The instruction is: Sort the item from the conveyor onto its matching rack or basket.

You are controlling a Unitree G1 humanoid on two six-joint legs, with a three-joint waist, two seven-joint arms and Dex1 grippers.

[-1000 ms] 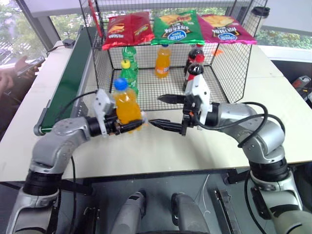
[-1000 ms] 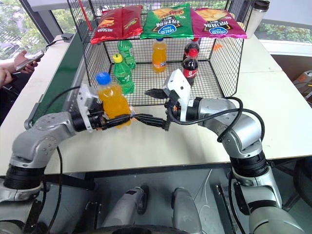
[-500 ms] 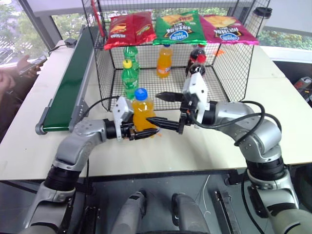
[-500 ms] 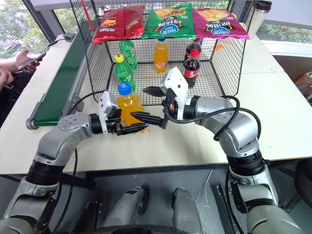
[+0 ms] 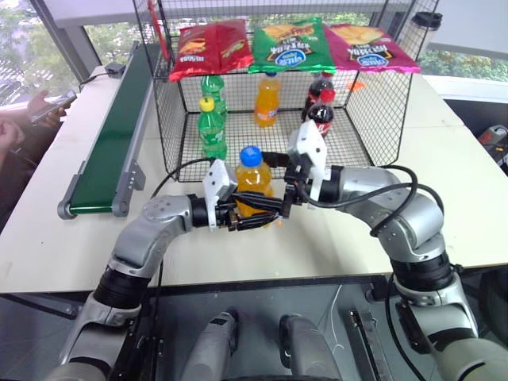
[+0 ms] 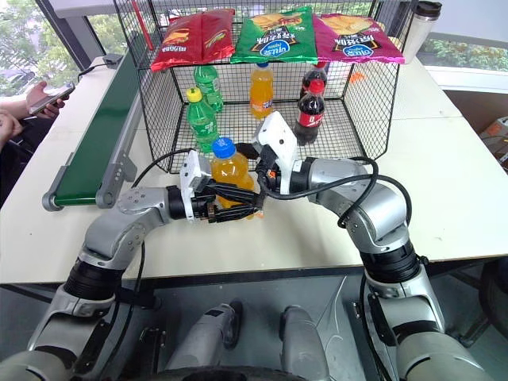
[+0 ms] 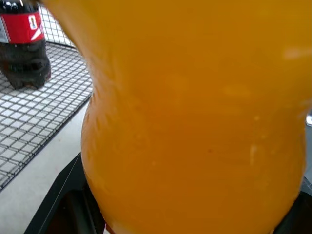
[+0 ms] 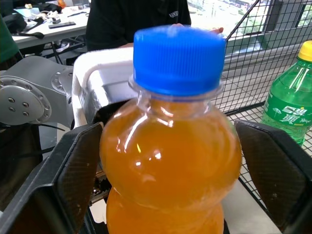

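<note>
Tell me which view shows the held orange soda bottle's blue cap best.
The right wrist view: the blue cap sits large and unobstructed atop the orange soda bottle. Both eye views show it small, from above. The left wrist view shows the bottle's orange body, not the cap.

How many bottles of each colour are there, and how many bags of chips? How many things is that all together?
Orange soda bottles: 2
Green soda bottles: 2
Dark cola bottles: 2
Chip bags: 3
Total: 9
</note>
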